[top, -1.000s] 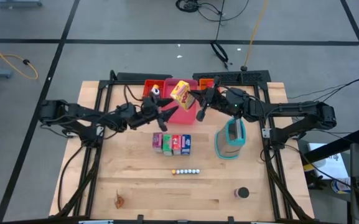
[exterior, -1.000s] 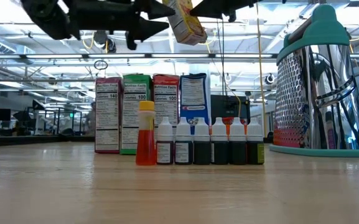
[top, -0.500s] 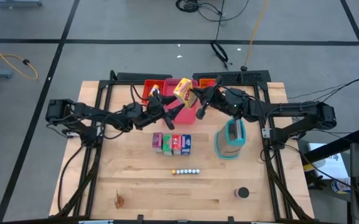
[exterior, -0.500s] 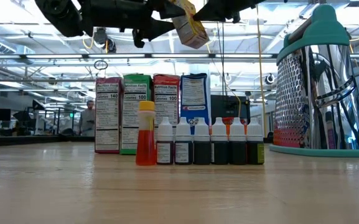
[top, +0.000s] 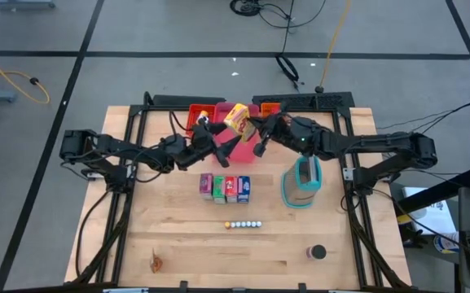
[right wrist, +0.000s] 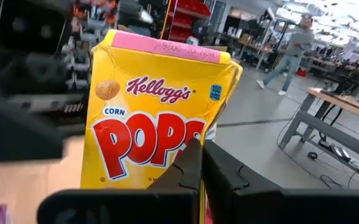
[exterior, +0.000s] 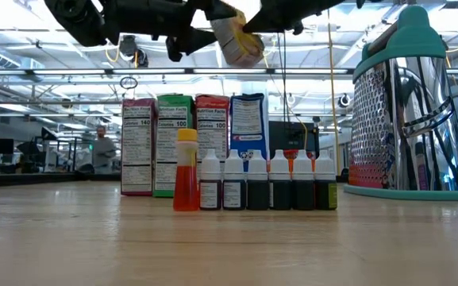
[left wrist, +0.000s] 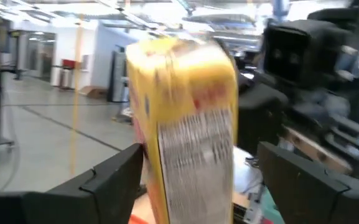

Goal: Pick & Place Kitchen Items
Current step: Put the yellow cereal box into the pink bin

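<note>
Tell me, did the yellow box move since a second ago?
Yes, a little. In the high view the yellow box stays above the pink tray, in the right gripper, but the low view shows it tipped differently and sitting slightly lower.

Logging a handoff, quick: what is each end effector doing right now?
Left end effector: open, fingers either side of the yellow cereal box, apart from it.
Right end effector: shut on the yellow cereal box, above the pink tray.

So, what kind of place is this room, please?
Probably a robotics lab in a big industrial hall, not a kitchen: a wooden table on a concrete floor, cables lying around, and shelving plus a workbench behind.
</note>
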Controlling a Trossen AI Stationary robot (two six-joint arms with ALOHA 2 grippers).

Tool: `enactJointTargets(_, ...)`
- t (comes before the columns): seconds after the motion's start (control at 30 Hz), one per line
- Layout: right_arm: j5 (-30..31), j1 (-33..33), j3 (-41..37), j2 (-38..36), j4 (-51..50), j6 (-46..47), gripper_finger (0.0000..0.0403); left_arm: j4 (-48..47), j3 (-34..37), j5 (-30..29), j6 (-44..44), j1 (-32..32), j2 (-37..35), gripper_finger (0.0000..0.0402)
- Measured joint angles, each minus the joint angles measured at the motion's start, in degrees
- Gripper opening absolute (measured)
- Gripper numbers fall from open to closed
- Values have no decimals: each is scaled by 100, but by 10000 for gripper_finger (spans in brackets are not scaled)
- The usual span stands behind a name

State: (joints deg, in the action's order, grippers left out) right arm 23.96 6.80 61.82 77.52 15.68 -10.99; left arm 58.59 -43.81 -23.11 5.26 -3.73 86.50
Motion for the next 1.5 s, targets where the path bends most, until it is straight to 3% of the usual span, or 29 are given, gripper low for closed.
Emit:
enactJointTargets(0.23, -151, -147, -8, 230, 234, -239, 0, -124, -4, -595, -67, 2, -11, 291)
enactJointTargets(0.63, -150, -77, -5, 173, -14, -168, 0, -155, -2, -667, -346, -4, -7, 121)
enactJointTargets(0.8, -152, -78, 1, 171, -55, -170, 2, -157, -2, -642, -495, -25, -4, 76)
enactJointTargets(1.23, 238, -87, 5, 155, -472, -221, 51, -238, 2, -790, -516, -352, -10, 75)
enactJointTargets(1.5, 312, -78, -2, -53, -744, -218, 84, -917, 4, -869, -450, -773, -113, 82)
